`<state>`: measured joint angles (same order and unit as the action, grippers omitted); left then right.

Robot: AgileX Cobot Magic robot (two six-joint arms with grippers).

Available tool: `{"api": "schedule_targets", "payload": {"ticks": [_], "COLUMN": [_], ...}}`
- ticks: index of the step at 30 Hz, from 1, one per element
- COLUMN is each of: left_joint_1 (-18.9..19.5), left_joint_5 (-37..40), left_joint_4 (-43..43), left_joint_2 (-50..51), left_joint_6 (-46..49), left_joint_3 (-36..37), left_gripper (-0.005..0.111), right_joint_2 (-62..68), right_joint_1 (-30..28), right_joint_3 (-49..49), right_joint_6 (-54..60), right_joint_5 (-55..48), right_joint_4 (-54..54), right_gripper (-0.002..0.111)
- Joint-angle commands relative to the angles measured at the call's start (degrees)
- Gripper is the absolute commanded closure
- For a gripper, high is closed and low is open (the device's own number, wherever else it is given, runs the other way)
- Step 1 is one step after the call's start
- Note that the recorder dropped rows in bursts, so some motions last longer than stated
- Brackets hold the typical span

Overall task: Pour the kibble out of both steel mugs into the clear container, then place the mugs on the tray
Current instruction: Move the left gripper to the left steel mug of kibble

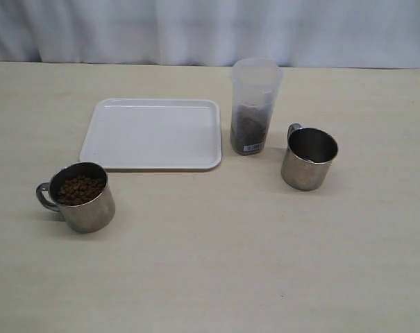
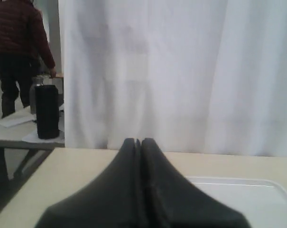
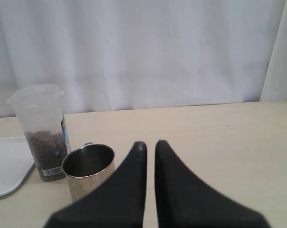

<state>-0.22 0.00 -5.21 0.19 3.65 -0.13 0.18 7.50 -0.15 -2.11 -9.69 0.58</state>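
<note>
The worktop (image 1: 216,277) has open room along its near edge and at both sides. The white tray (image 1: 154,135) lies toward the curtain (image 1: 196,28), and the clear container (image 1: 255,83), holding some kibble (image 1: 249,128), stands just beside the tray's right edge. The full steel mug (image 1: 91,214) stands near the tray's front left corner, and the empty steel mug (image 1: 308,166) stands right of the container. The hands show only in the wrist views. The left hand (image 2: 137,141), fingers pressed together, hangs over the worktop short of the tray. The right hand (image 3: 150,144), fingers together but for a thin slit, hovers apart from the empty mug. Only the left wrist view shows a person (image 2: 17,47) beyond the curtain.
</note>
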Motion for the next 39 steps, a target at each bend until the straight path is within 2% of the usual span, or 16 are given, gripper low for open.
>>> {"api": "schedule_targets", "payload": {"ticks": [1,5,9,14,16,20,22,25,28,31,34,36,39], "left_joint_1": [-4.9,-13.0,-19.9,-23.5,-23.8,-23.8,-23.7,-21.9,-19.2,-17.3,-17.1,-17.1,-17.1], "left_joint_5": [2.2,0.0,-7.2,-17.6,-23.7,-34.9,-35.6,-31.9,-30.1,-30.2,-30.3,-30.7,-31.2], "left_joint_4": [-1.4,-1.4,-1.3,-1.1,1.5,18.7,25.2,25.4,25.5,25.8,25.8,25.9,25.6], "left_joint_2": [4.1,16.2,32.6,55.2,63.5,75.3,79.4,83.1,85.3,86.3,86.3,86.3,86.3], "left_joint_6": [-4.5,-4.5,-4.3,-5.1,-5.5,-5.2,-3.6,-4.3,-6.6,-7.3,-9.7,-9.7,-8.4], "left_joint_3": [0.1,0.1,0.1,0.1,0.1,-2.0,-4.5,-8.1,-10.0,-10.0,-10.0,-10.0,-11.1], "left_gripper": [0.107,0.107,0.107,0.107,0.107,0.107,0.107,0.105,0.095,0.072,0.051,0.046,0.046], "right_joint_2": [-0.2,-0.2,-0.2,-0.2,-0.2,-0.2,-0.2,-0.2,-0.2,-0.2,-0.2,-0.2,-0.2], "right_joint_1": [0.0,0.0,0.0,0.0,0.0,0.0,0.0,0.0,0.0,0.0,0.0,0.0,0.0], "right_joint_3": [0.1,0.1,0.1,0.1,0.1,0.1,0.1,0.1,0.1,0.1,0.1,0.1,0.1], "right_joint_6": [-0.1,-0.1,-0.1,-0.1,-0.1,-0.1,-0.1,-0.1,-0.1,-0.1,-0.1,-0.1,-0.1], "right_joint_5": [0.7,0.7,0.7,0.7,0.7,0.7,0.7,0.7,0.7,0.7,0.7,0.7,0.7], "right_joint_4": [0.1,0.1,0.1,0.1,0.1,0.1,0.1,0.1,0.1,0.1,0.1,0.1,0.1], "right_gripper": [0.104,0.104,0.104,0.104,0.104,0.104,0.104,0.104,0.104,0.104,0.104,0.104,0.104]}}
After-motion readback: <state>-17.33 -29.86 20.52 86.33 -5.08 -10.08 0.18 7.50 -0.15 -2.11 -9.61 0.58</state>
